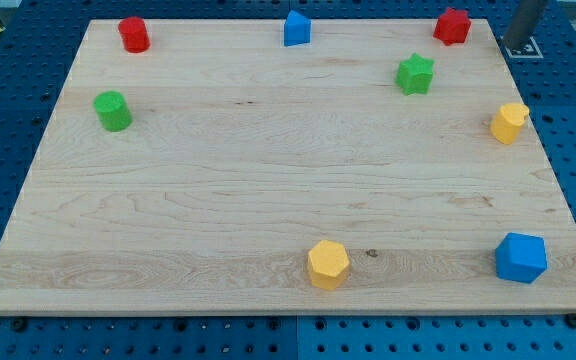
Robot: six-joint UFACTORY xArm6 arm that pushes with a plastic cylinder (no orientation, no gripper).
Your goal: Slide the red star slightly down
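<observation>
- Nearest the camera, a yellow hexagon block (328, 264) is seen close to the bottom edge of the wooden board (218, 180), about at its middle, and a blue block (521, 257) is placed near the bottom right corner.
- The red star (452, 26), the thing of the task, is found at the top right corner of the board, almost touching the top edge.
- A green star (415, 74) is located a little below it and to its left, apart from it.
- A dark post (524, 24) is seen just outside the top right corner; if this is the rod cannot be told, but its tip is shown. No pincer is carried by this arm, so its state cannot be told.
- The task is judged as not yet begun: the star is not touched by anything, and the whole push down is left to be done.
- No containers are seen; the blocks are lying directly on the board.
- Other blocks are kept far away: a red cylinder (134, 34), a green cylinder (113, 110), a blue house-shaped block (296, 29), a yellow block (509, 122).
</observation>
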